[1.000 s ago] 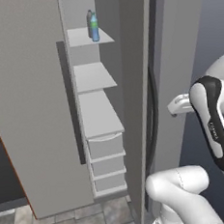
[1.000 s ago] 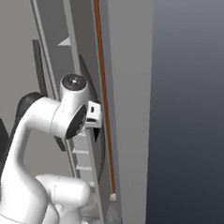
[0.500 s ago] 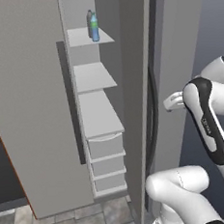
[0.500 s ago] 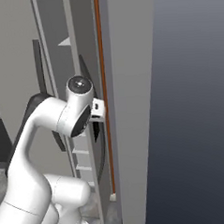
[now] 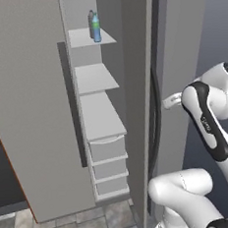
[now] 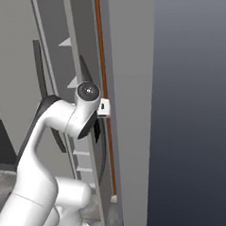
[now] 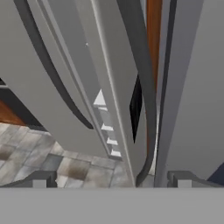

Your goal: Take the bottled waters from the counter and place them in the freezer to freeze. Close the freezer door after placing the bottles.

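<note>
While my gripper point(image 7: 109, 181) sits w/ jaws wide apart, nothing held, freezer door point(image 5: 140, 108) handle point(image 7: 142, 87) at 12 o'clock, both bottled waters point(image 5: 94, 26) on top freezer point(image 5: 31, 109) shelf point(image 5: 86, 38).

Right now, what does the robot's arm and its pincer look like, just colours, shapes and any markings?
The arm is glossy white, built of rounded tubular links with dark grey bands at the joints, and one dark band carries small pale lettering too small to read. A round cap with a dark centre tops the joint near the door. The pincer ends in two small, blocky dark grey fingertips. No cables are visible.
</note>
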Controlling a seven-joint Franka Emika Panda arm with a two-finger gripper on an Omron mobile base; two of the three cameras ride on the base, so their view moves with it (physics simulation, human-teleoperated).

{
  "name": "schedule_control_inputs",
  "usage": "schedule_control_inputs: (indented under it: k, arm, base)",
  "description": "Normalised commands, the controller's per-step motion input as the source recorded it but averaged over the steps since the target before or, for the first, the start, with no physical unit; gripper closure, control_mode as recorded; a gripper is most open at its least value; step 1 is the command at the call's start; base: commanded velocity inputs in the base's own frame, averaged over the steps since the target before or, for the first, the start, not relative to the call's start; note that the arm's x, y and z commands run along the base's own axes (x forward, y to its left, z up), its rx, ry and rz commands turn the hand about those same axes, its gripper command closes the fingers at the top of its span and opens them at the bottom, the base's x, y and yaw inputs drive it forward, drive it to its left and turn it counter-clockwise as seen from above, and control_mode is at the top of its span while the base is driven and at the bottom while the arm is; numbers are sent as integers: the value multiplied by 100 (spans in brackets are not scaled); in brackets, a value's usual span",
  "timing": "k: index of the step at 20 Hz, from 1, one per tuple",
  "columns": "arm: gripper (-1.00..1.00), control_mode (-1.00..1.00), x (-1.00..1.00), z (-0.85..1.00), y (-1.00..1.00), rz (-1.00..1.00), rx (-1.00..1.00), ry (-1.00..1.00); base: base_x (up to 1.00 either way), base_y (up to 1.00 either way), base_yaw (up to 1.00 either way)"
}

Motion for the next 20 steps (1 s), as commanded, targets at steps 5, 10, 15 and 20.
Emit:
schedule_control_inputs:
  k: [5, 10, 15, 20]
  arm:
    - [-100, -100, 47, 0, -3, 2, 1, 0]
    - [-100, -100, 34, -1, -9, 1, 2, 0]
    - [-100, -100, 31, -9, -22, 4, 3, 0]
    - [-100, -100, 29, -12, -19, 5, 2, 0]
  base:
    - [0, 0, 0]
    - [0, 0, 0]
    - [0, 0, 0]
    - [0, 0, 0]
